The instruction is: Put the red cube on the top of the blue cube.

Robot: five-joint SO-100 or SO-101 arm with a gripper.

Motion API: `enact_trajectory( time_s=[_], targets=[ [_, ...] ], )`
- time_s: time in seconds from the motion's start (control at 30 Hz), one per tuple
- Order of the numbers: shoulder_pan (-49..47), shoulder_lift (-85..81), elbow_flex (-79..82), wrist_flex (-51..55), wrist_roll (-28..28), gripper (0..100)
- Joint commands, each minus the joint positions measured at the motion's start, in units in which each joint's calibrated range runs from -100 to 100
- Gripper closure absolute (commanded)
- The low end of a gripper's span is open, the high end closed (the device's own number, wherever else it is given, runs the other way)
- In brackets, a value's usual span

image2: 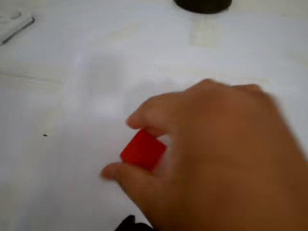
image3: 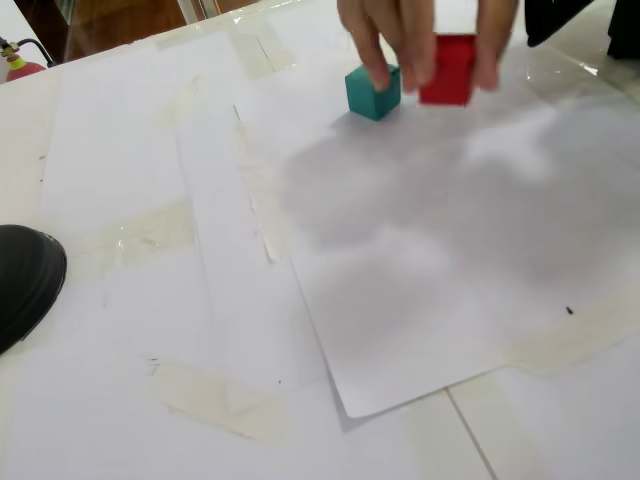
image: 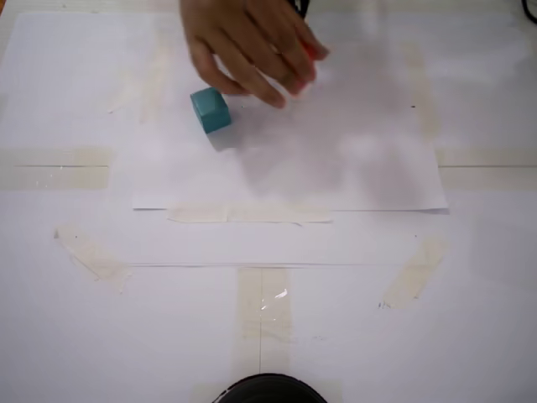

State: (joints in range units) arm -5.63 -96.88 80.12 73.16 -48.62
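Observation:
A person's hand [image2: 226,163] holds the red cube [image2: 143,150] between thumb and fingers, just above the white paper. In a fixed view the red cube [image3: 447,70] hangs right beside the blue cube [image3: 372,92], and one finger touches the blue cube. From above, only a red sliver of the red cube [image: 310,52] shows behind the fingers, to the right of the blue cube [image: 210,110], which rests on the paper. Of my gripper only a dark tip [image2: 129,224] peeks out at the bottom edge of the wrist view; the hand hides its jaws.
White paper sheets [image: 285,168] taped to the table cover the work area. A black rounded object [image: 268,391] sits at the near edge. Dark shapes [image3: 560,20] stand at the far right corner of a fixed view.

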Motion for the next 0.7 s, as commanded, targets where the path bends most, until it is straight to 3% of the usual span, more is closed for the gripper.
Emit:
enact_trajectory(
  time_s=[0.0,0.27,0.67],
  targets=[
    [0.86,-0.55,1.36,-2.76,-0.24,100],
    [-0.05,-0.55,5.90,-7.89,-0.49,100],
    [-1.26,-0.55,5.36,-7.57,-1.17,100]
  ],
)
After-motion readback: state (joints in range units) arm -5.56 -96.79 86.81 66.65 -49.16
